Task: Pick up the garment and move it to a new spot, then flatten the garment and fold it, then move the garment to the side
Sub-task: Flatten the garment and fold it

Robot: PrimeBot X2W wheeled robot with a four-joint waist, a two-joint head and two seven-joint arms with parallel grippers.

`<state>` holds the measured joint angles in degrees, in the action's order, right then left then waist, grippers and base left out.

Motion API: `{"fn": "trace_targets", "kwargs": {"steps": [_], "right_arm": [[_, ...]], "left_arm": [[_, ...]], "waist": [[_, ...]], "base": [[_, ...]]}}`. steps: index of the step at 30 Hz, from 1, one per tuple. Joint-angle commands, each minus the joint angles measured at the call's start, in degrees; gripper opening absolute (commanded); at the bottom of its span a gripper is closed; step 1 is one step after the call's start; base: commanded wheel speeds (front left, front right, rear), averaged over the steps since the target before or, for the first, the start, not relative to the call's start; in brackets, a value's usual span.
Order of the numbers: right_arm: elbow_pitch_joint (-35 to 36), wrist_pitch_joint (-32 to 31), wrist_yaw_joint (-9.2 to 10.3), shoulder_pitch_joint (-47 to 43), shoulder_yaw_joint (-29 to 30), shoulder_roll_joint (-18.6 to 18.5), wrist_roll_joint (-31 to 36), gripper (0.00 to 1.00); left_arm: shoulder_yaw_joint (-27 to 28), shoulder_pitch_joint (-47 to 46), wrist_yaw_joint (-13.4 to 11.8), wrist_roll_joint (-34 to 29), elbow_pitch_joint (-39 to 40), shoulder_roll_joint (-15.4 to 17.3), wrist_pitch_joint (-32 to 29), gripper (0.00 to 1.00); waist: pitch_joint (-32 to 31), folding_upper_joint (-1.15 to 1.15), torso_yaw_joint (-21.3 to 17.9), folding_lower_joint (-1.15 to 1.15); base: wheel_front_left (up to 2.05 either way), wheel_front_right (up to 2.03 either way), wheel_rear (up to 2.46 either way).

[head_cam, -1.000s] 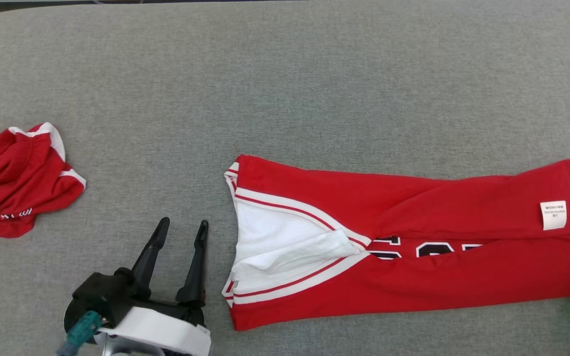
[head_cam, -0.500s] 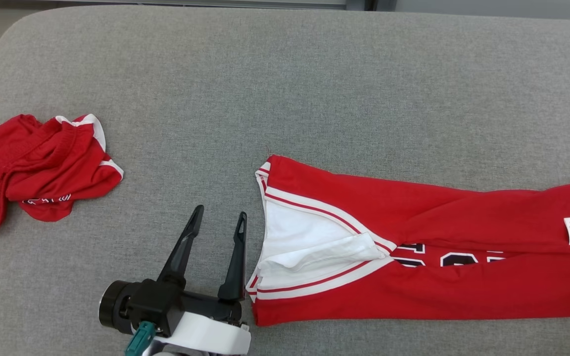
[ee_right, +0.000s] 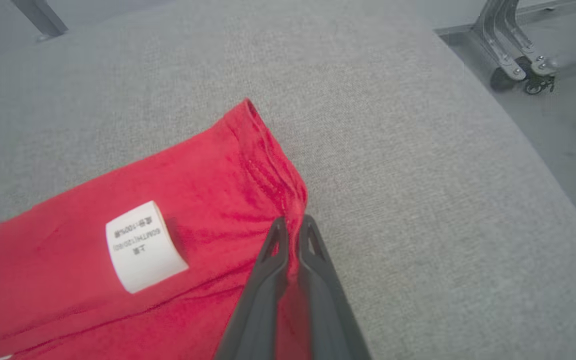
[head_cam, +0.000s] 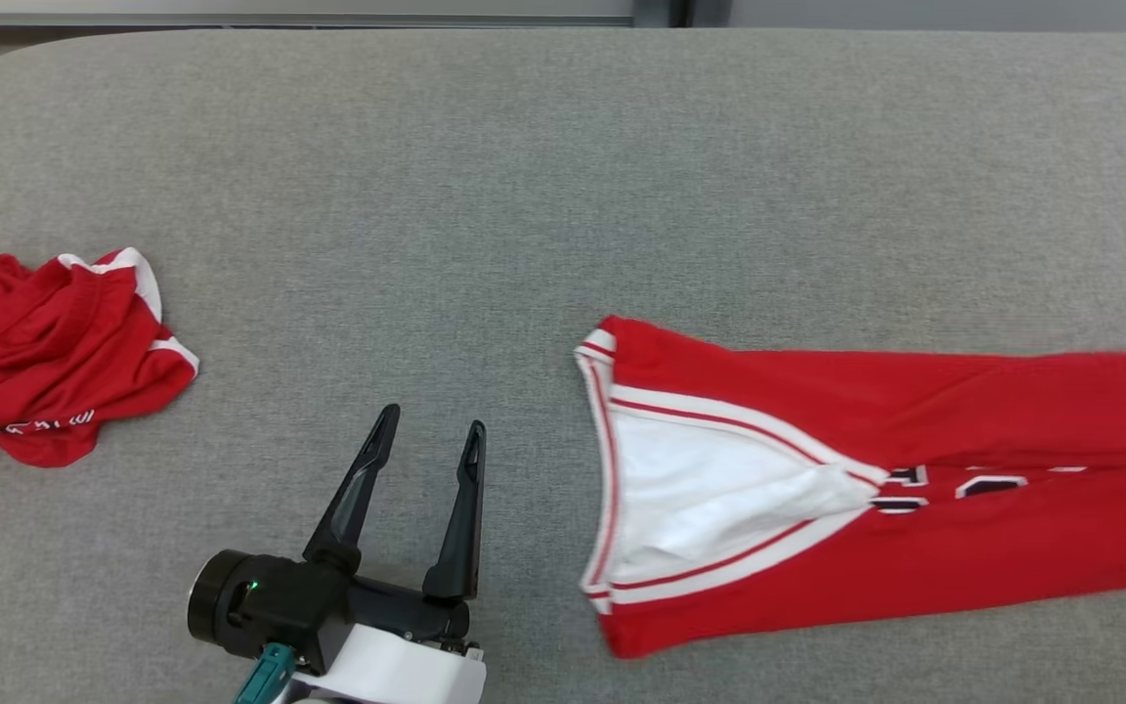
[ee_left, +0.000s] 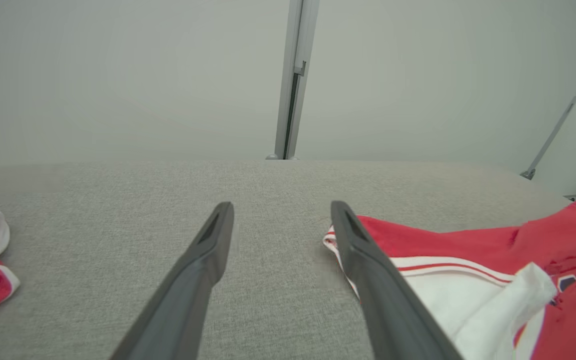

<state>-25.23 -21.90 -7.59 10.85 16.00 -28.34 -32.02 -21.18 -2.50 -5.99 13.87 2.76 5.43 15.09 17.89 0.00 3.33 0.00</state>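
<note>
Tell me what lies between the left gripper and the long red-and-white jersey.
A bare strip of grey cloth surface, seen in the head view; the left gripper stands clear of the long red-and-white jersey.

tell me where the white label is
In the right wrist view, the label lies on the jersey near its hem, just left of the right gripper, which is shut on that hem.

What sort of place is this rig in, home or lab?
Likely a lab or test room, not a home: a gray fabric-covered table holding a jersey, bare wall panels with a metal post, and a wheeled metal frame on bare floor.
</note>
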Motion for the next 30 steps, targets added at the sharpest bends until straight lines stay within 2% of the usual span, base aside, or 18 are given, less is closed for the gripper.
{"fn": "trace_targets", "kwargs": {"steps": [1,4,9,15,23,30], "right_arm": [[-0.12,0.70,0.18,1.41,0.65,-2.28,1.29,0.00],[1.05,-0.51,0.17,3.06,0.45,-4.91,3.30,0.00],[5.55,-3.21,0.17,4.18,-0.27,-6.25,5.88,0.00],[19.56,-9.08,0.17,0.96,-0.63,-2.94,7.63,0.00],[40.55,-15.44,0.16,-5.03,-3.73,4.24,10.87,0.00],[48.87,-17.32,0.16,-7.68,-11.44,11.00,13.97,0.00]], "left_arm": [[0.73,0.71,0.87,-0.75,-0.17,0.03,0.08,1.00],[1.42,0.69,1.67,-1.56,-0.44,-0.22,0.08,1.00],[2.22,0.77,2.52,-2.49,-0.79,-0.63,0.08,1.00],[2.92,0.94,3.41,-3.07,-1.36,-1.31,0.08,1.00],[3.34,0.62,4.25,-3.20,-2.35,-1.89,0.08,1.00],[3.32,0.13,4.82,-3.07,-2.62,-2.26,0.09,1.00]], "waist": [[0.16,0.00,-0.94,0.00],[0.26,0.00,-1.99,0.00],[-0.01,0.00,-3.01,0.00],[-0.82,0.00,-4.01,0.00],[-1.75,0.00,-4.07,0.00],[-2.60,0.00,-2.60,0.00]], "base": [[0.00,0.00,0.00],[0.00,0.00,0.00],[0.00,0.00,0.00],[0.00,0.00,0.00],[0.00,0.00,0.00],[0.00,0.00,0.00]]}}
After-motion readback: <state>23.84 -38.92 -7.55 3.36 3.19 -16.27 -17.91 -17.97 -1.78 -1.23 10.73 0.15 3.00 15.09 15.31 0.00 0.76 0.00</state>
